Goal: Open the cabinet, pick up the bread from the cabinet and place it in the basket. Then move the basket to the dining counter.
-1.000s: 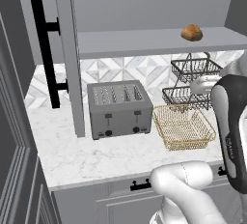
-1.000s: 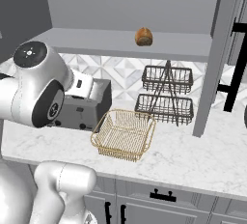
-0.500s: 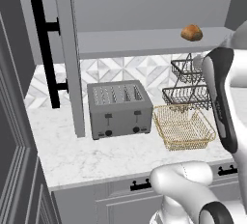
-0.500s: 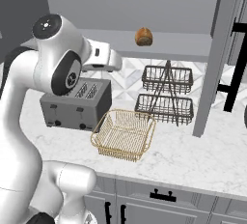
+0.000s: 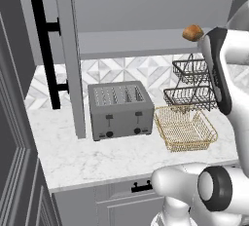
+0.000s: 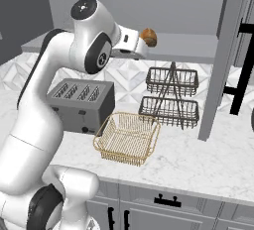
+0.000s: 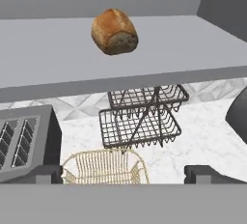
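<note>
the bread (image 7: 114, 31) lies on the grey shelf (image 7: 58, 59) of the open cabinet (image 5: 68, 69), near the front edge and not yet touched. it is a small rounded golden-brown roll. i judge it light, with a soft inside and a dry crust, so it will not slip easily, but a hard squeeze could crush it. the best hold seems to be across its short width, one finger on each rounded side, near the middle. in the hand view its long axis runs from upper left to lower right, and the paler cut end faces toward the camera and a little down.

the gripper (image 7: 123, 174) is in front of the shelf, slightly under the level of the roll, and its fingers (image 7: 46, 174) stand wide apart with nothing between them.

under the shelf, on the marble worktop (image 5: 82, 157), the basket (image 5: 185, 127) waits empty. just beside it is the toaster (image 5: 120, 109), and behind it stands the dark two-tier wire rack (image 6: 171, 95). the cabinet door (image 6: 228, 55) is swung out to the side.
</note>
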